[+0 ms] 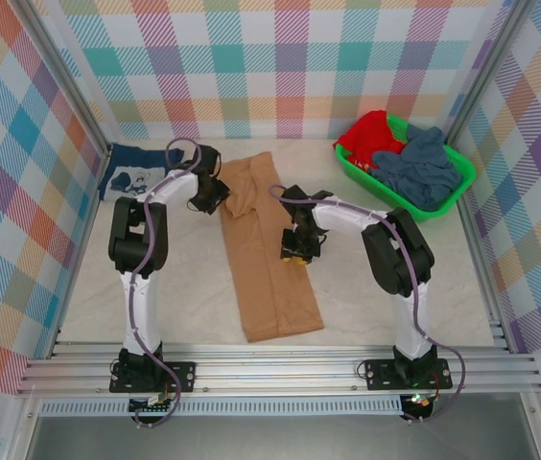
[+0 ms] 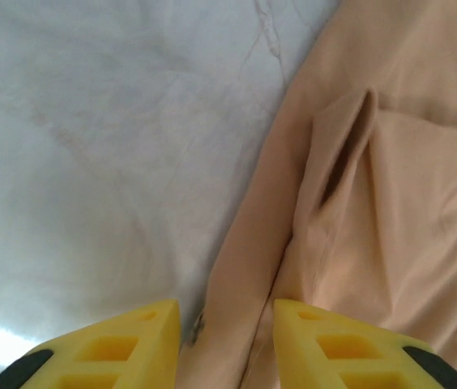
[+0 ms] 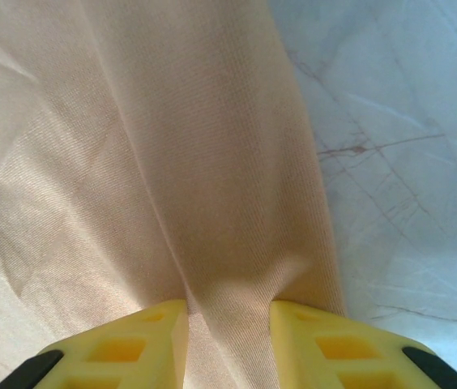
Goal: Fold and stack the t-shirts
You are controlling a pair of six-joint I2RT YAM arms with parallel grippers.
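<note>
Right gripper (image 3: 228, 344) was part open at the tan-orange t-shirt (image 1: 269, 287) at mid-frame. The left gripper (image 2: 226, 344) straddled its upper-left edge, and I couldn't tell its grip. The navy t-shirt (image 1: 136, 174) lay upper left.

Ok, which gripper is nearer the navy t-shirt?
Left. The left gripper is at the edge of the tan t-shirt facing the navy t-shirt; the right gripper, at its opposite edge, is farther.

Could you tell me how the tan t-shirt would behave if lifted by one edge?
The tan t-shirt would probably droop limply: it creases and puckers by the right gripper's open fingers. Likely light, being thin cloth; the folded layers may slide apart.
</note>
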